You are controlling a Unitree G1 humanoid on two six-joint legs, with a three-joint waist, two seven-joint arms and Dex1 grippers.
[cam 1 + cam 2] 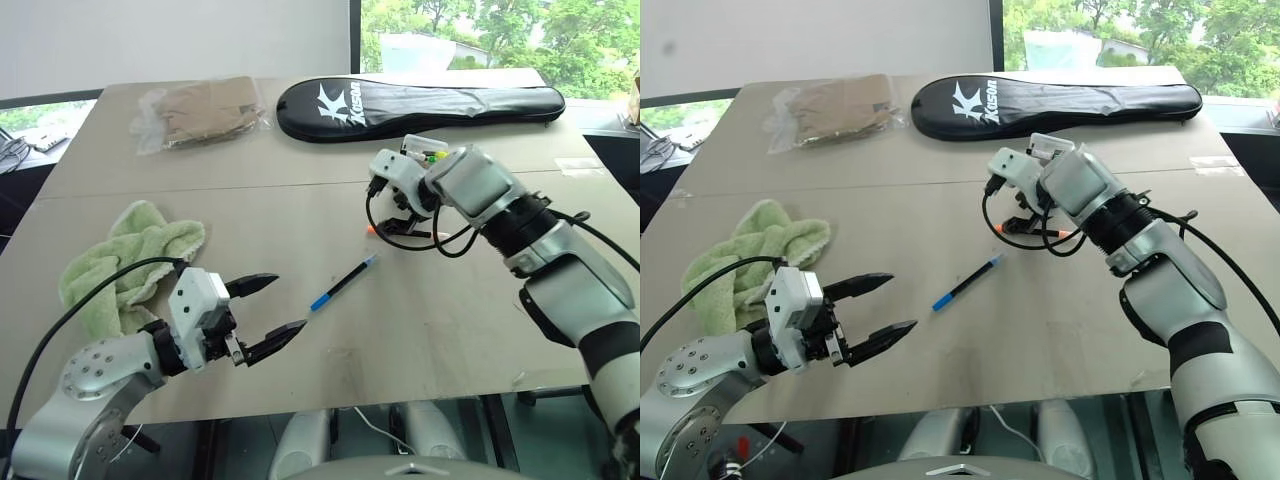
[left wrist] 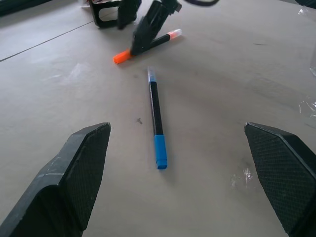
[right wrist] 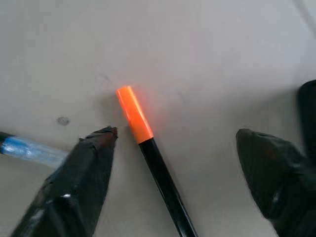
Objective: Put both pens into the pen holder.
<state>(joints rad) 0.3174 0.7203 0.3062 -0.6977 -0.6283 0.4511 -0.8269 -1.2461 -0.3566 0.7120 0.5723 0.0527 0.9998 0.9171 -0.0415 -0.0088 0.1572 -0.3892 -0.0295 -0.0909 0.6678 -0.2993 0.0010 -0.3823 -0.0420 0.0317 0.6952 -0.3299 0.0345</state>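
The orange-capped pen [image 3: 148, 143] lies flat on the table, and my right gripper [image 3: 176, 132] hangs open just above it with a finger on either side, neither touching the barrel. The blue-capped pen [image 1: 343, 283] lies near the table's middle, slanting toward my left gripper [image 1: 288, 303]. That gripper is wide open and empty, low over the table, pointing at the blue pen from a short way off. The pen holder [image 1: 421, 152] stands just behind my right wrist, partly hidden by it, with short yellow and green markers in it.
A green towel [image 1: 130, 258] lies crumpled at the left, beside my left arm. A long black racket bag [image 1: 420, 105] and a clear plastic bag of brown material [image 1: 200, 112] sit at the far side. The table's front edge [image 1: 400, 398] runs close below my left gripper.
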